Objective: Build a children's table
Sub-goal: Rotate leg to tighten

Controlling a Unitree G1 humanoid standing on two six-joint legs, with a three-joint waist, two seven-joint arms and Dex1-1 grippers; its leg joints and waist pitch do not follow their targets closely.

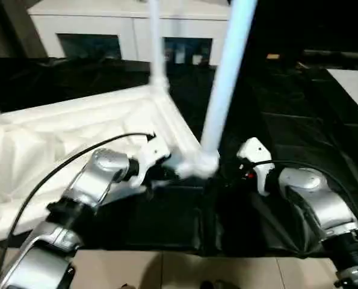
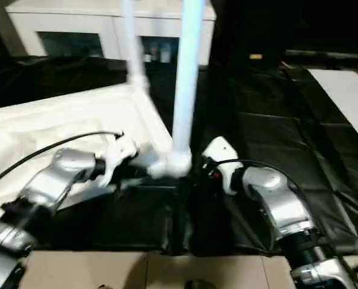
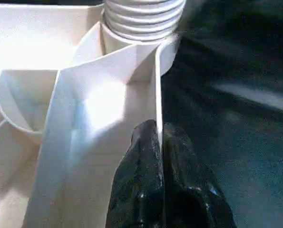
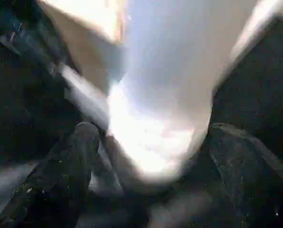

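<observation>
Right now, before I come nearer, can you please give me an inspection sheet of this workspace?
Surface: black mat, beige floor in front.
Job's things: tabletop upside down, ribs up; near leg and far leg stand in corner sockets.
Clutter: nothing seen.
Grippers: left gripper jaws pinch the tabletop's side wall; right gripper jaws around the near leg's flared base.
Cables: black cable over the left forearm, another on the right.
Surroundings: white cabinet behind.

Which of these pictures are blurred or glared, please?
Left wrist view: sharp, glare on the tabletop rib. Right wrist view: leg blown out white, soft all over. Both eye views: slight motion blur on the near leg and arms.
</observation>
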